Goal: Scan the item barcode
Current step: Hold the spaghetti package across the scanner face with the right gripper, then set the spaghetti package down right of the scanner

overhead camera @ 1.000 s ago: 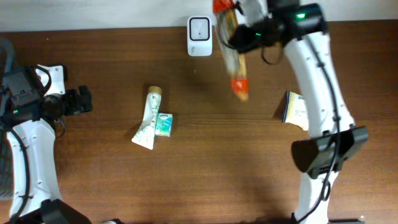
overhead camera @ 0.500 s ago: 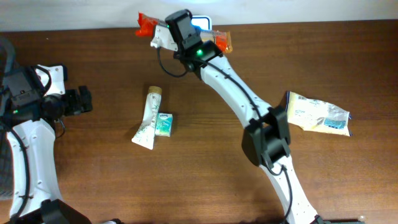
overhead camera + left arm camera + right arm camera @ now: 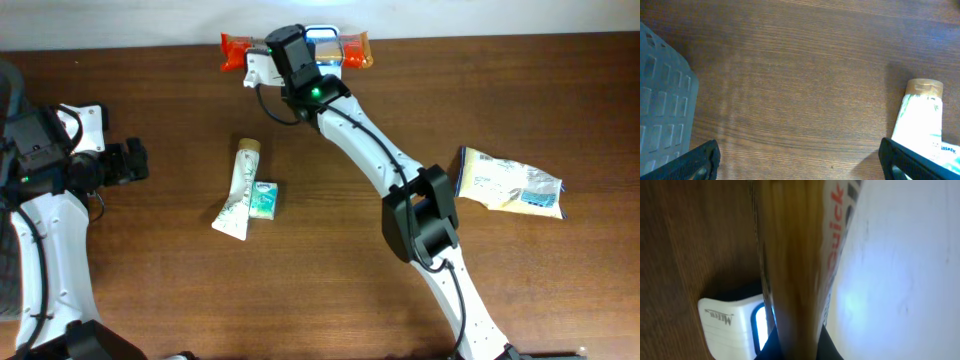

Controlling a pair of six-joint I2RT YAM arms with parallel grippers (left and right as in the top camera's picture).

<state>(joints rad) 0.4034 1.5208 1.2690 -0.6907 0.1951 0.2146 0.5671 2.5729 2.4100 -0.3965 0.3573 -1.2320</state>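
The right end effector [image 3: 284, 53] is clamped shut on a long narrow plastic packet with orange-red ends [image 3: 350, 52], gripping it near the middle. The packet hangs level at the far edge of the brown wooden worktop [image 3: 150, 280], lying left to right directly over a small white barcode scanner with a blue-lit window [image 3: 322, 34]. In the right wrist view the packet [image 3: 790, 265] fills the centre of the frame. It shows pale yellow contents and red lettering, with the dark fingers [image 3: 771, 345] pinching it at the bottom edge. The scanner [image 3: 732, 325] sits just beside and behind it, its window glowing blue. The left end effector [image 3: 133, 162] is well away at the left side of the worktop, holding nothing. Its jaws stand wide apart, and both dark fingertips [image 3: 702, 160] show in the lower corners of the left wrist view. Near the middle of the worktop lies a white and green squeeze tube with a tan cap [image 3: 238, 190]. A small teal box [image 3: 263, 200] touches its right side. A crinkled yellow and white plastic bag [image 3: 510, 183] lies on the right, apart from everything else. A grey grid-patterned plastic surface [image 3: 662, 100] fills the left edge of the left wrist view.
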